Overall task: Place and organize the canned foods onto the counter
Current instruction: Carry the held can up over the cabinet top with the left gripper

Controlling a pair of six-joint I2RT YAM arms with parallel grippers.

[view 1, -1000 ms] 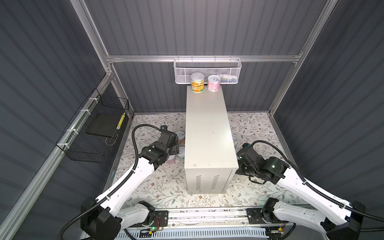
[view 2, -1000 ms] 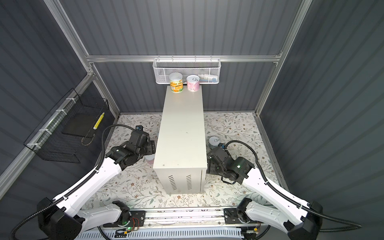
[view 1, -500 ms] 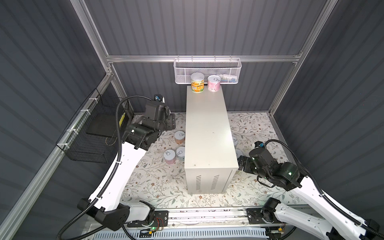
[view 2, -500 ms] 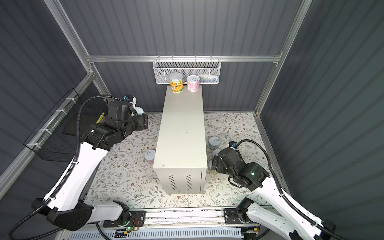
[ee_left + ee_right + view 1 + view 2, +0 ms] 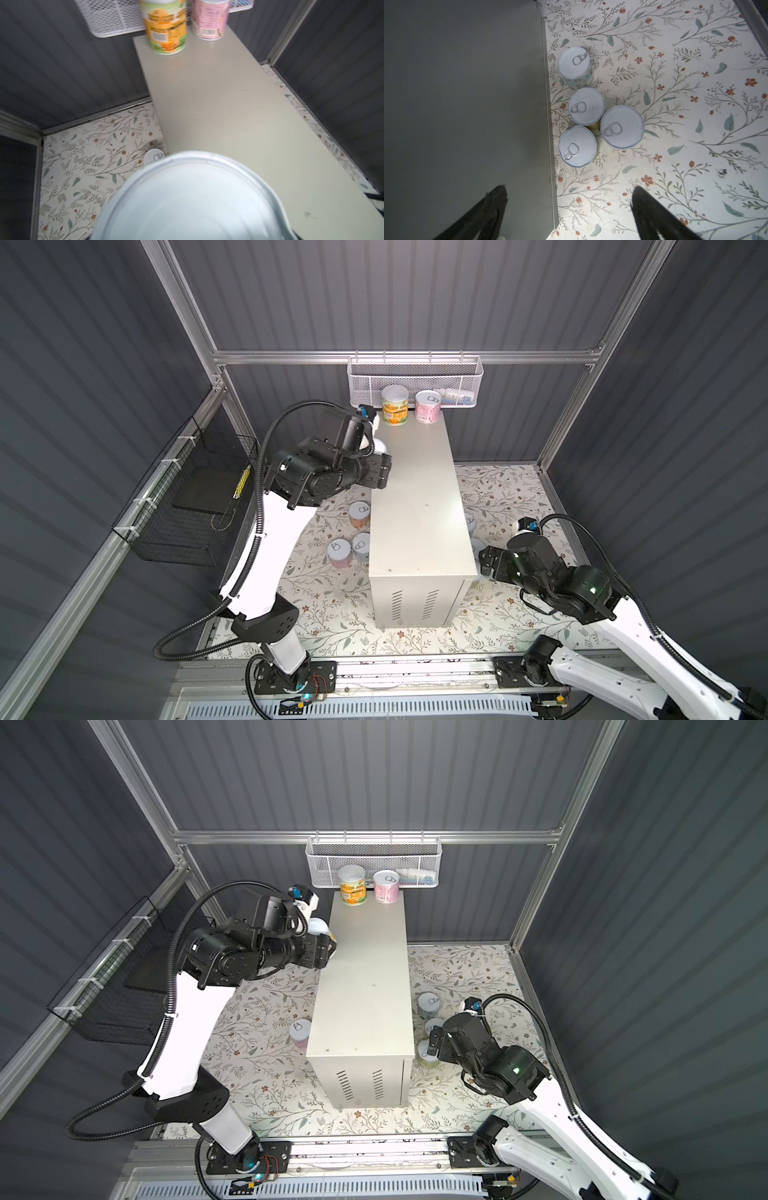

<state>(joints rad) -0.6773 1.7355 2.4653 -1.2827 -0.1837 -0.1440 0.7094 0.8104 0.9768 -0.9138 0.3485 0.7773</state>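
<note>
Smooth dull-silver metal lids are seen on the canned foods, matt off-white painted metal on the counter, and white wire mesh on the basket at twelve o'clock.

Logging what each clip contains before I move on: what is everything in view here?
Cabinet: one, off-white, middle of floor.
Cans on cabinet: two, orange and pink, top's far end.
Cans left of cabinet: three, silver lids, on floor.
Cans right of cabinet: four, silver lids, clustered on floor.
Held can: one, silver end showing, at cabinet's left top edge.
Mesh basket: one, white, back rail; contents unclear.
Wire basket: one, black, left wall.
Floor mat: one, white floral, under everything.
Left tool: one, black, shut on held can.
Right tool: one, black, open, near right-side cans.
</note>
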